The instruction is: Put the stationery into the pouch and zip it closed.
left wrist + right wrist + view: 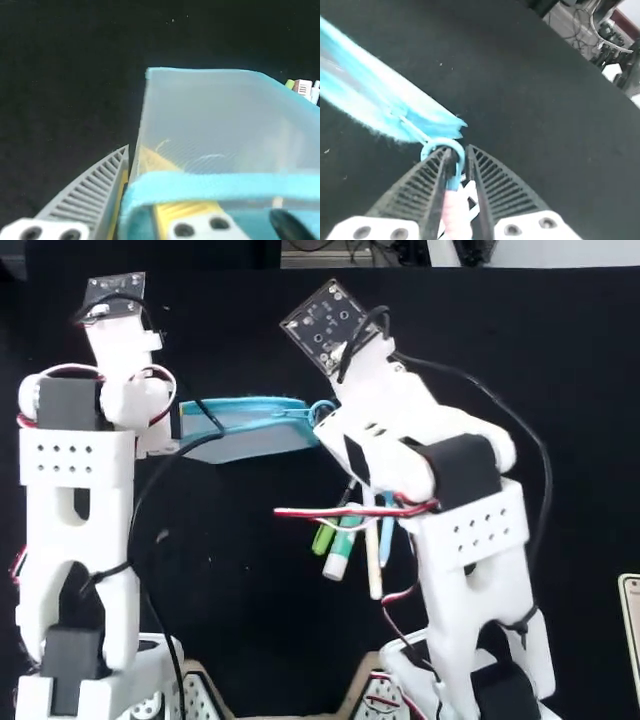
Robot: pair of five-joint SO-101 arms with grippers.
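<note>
Over the black table (230, 580) I hold the pouch (245, 428) stretched between my two grippers. My left gripper (131, 162) is clamped on one end of it, the grey finger (95, 187) outside and the yellow one seen through the clear wall. At the other end my right gripper (459, 150) is nearly closed, its tips pinching the blue pull ring (442, 150) of the zip. The stationery, a bunch of pens (345, 540) with a green one among them, lies on the table under my right arm, outside the pouch and apart from it. Whether the zip is open along its length I cannot tell.
</note>
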